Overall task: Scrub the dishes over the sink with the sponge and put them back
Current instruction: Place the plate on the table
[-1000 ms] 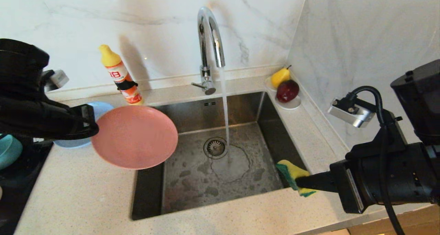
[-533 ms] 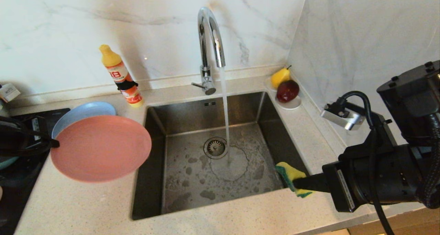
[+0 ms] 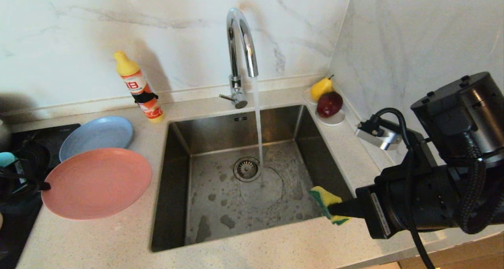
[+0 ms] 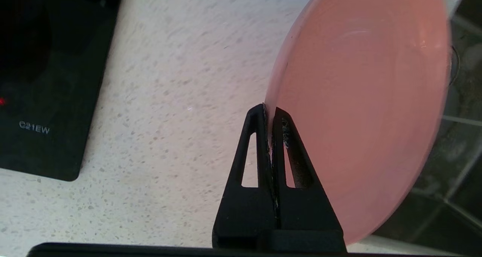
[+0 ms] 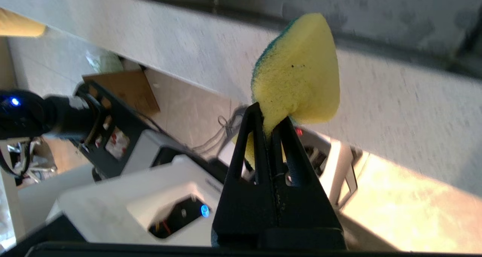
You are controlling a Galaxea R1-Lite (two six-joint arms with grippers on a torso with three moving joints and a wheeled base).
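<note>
The salmon-pink plate (image 3: 96, 183) (image 4: 361, 110) hangs low over the counter left of the sink (image 3: 181, 151), overlapping the front of the grey-blue plate (image 3: 97, 136). My left gripper (image 3: 42, 186) (image 4: 269, 112) is shut on the pink plate's left rim. A sliver of the teal bowl (image 3: 5, 158) shows at the far left edge. My right gripper (image 3: 334, 210) (image 5: 270, 120) is shut on the yellow-and-green sponge (image 3: 327, 203) (image 5: 297, 72) above the sink's front right corner. Water runs from the tap (image 3: 240, 56) onto the sink floor just right of the drain (image 3: 246, 168).
An orange dish-soap bottle (image 3: 138, 88) stands behind the plates. A white saucer (image 3: 334, 121) with a pear and a dark red fruit sits in the back right corner. A black hob (image 3: 27, 143) lies at the far left. Marble walls close the back and right.
My left arm carried the pink plate leftward and down, from over the sink's left rim to the counter by the blue plate. The right arm with the sponge shifted slightly left.
</note>
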